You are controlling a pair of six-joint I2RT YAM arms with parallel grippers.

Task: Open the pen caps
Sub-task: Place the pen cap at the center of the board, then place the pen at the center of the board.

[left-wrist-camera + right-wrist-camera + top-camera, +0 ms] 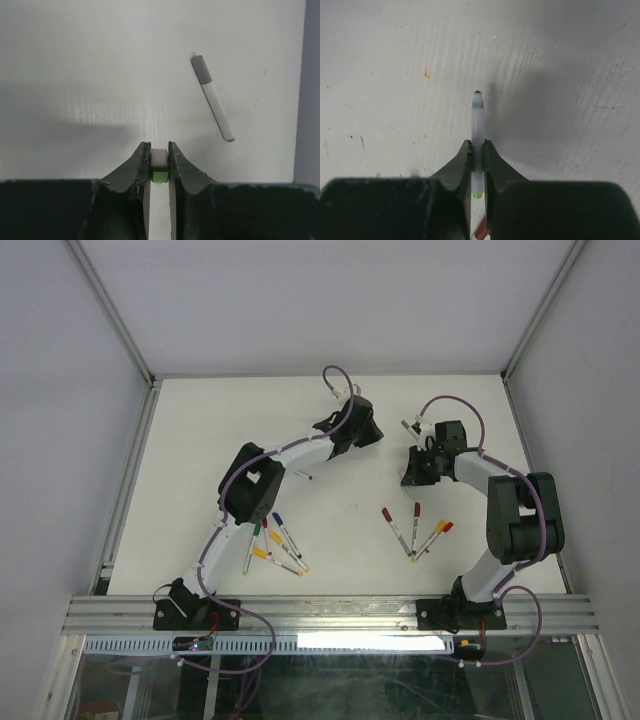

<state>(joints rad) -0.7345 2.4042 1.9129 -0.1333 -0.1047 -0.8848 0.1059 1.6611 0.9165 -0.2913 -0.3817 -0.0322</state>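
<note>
Between the left heap of thin pens with coloured caps (275, 545) and the right heap of similar pens (415, 530), the flat white table (345, 550) is bare and gives a lane for passing. The far strip behind the two black-and-white robot arms (300, 448) is open too. One white pen with a grey cap (212, 97) lies alone. Grey walls (60, 440) close the sides.

arms (300, 448): white links, black joints | cables (338, 368): purple | left hand (159, 152): dark ridged fingers (139, 162)

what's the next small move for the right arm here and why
Probably lower the right gripper and lay its pen barrel on the table: the barrel's tip is bare, so it looks uncapped, and the left gripper is separately shut on a small white-and-green piece.
</note>
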